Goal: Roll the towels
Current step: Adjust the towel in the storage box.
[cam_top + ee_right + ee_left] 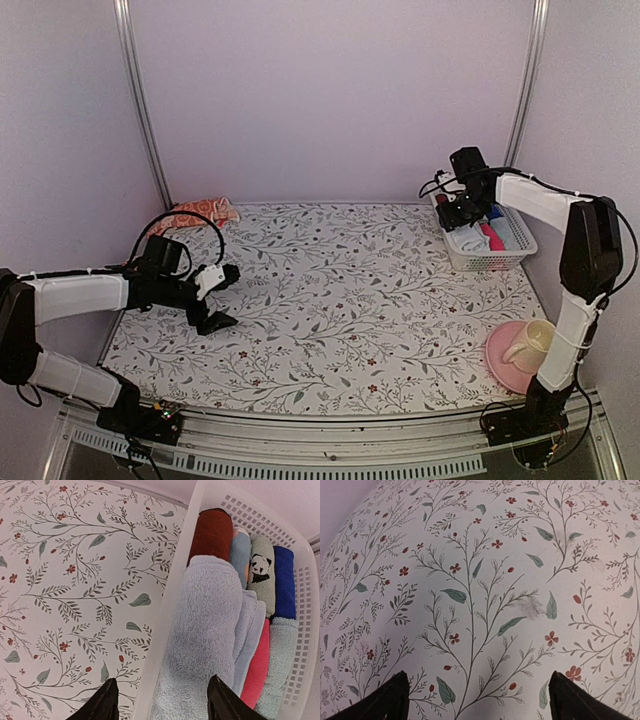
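A light blue towel [210,625] lies rolled in the white basket [170,605], against its left wall. My right gripper [162,700] hovers just above it, open, one finger [102,705] outside the basket's rim and the other finger [225,705] over the roll, gripping nothing. In the top view the right gripper [462,212] is over the basket [500,262] at the back right. The orange-red towel [200,212] lies crumpled at the back left corner. My left gripper [225,298] hangs wide open over bare floral tablecloth [480,605], well in front of that towel.
More rolled towels fill the basket: dark red [212,532], panda-print [261,570], deep blue [284,580], pink [257,665]. A pink plate [500,362] with a cream cup [530,343] sits at the front right, beside the right arm's base. Walls close in behind and on both sides.
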`<move>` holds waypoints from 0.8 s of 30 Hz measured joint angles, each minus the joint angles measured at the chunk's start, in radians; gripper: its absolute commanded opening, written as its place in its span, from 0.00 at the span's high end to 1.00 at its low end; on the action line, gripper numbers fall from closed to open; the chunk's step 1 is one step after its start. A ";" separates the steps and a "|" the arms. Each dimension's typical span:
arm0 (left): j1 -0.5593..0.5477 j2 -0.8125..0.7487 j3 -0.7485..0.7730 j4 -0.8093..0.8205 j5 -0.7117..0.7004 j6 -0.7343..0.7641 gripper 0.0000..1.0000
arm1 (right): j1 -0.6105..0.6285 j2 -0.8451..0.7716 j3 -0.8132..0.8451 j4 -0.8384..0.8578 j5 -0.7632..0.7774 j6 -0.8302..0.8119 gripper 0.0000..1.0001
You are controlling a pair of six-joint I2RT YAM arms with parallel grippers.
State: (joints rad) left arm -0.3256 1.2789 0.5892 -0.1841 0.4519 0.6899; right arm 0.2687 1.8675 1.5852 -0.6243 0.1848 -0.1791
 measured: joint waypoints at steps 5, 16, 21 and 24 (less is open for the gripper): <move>0.000 0.000 0.000 0.006 -0.003 0.000 0.03 | 0.000 0.047 0.000 -0.023 0.063 -0.003 0.39; 0.000 0.005 0.000 0.008 -0.015 -0.002 0.03 | -0.023 0.072 0.000 -0.027 0.053 -0.017 0.41; 0.000 0.005 0.000 0.008 -0.015 -0.002 0.03 | -0.047 0.072 0.000 -0.027 0.004 -0.019 0.40; 0.000 0.006 0.000 0.008 -0.015 -0.002 0.03 | -0.063 0.072 0.000 -0.027 -0.014 -0.021 0.40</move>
State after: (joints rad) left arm -0.3256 1.2850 0.5888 -0.1761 0.4366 0.6876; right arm 0.2054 1.9396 1.5848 -0.6510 0.1707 -0.1997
